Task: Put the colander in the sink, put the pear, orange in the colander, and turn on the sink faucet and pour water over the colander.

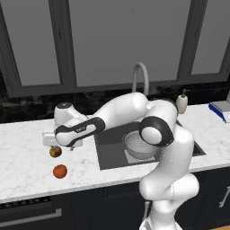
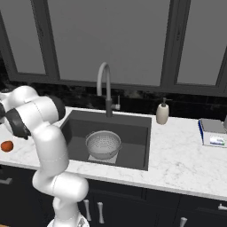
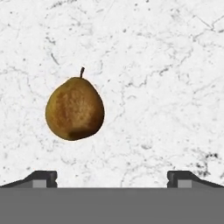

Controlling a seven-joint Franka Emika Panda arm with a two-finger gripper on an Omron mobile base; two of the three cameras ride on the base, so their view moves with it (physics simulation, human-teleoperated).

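The arm reaches out to the left over the white marble counter (image 1: 27,148), its hand hanging just above the pear (image 1: 55,152). The gripper (image 3: 112,177) points down at the stone with its 2 dark fingertips (image 3: 43,177) spread wide apart and nothing between them. In the hand view the olive-brown pear lies on the marble with its short stem pointing away from the fingers, sitting closer to the left fingertip than to the right one and clear of both.

The orange (image 1: 59,171) rests on the same stretch of counter, just nearer the counter's front edge than the pear and apart from it. From the right base camera it shows as a small red-orange ball at the far left, beside the arm's elbow.

To the right of the fruit, the dark grey sink (image 2: 133,124) is sunk into the counter. The colander (image 2: 103,144) stands upright inside it, on the lighter square patch at the basin's bottom, and it holds no fruit. The sink faucet (image 2: 104,84) arches over the basin from its far rim. No water runs from it. A beige soap dispenser (image 2: 162,112) stands on the counter just right of the sink's far corner, and a blue-and-white box (image 2: 213,132) lies farther right.
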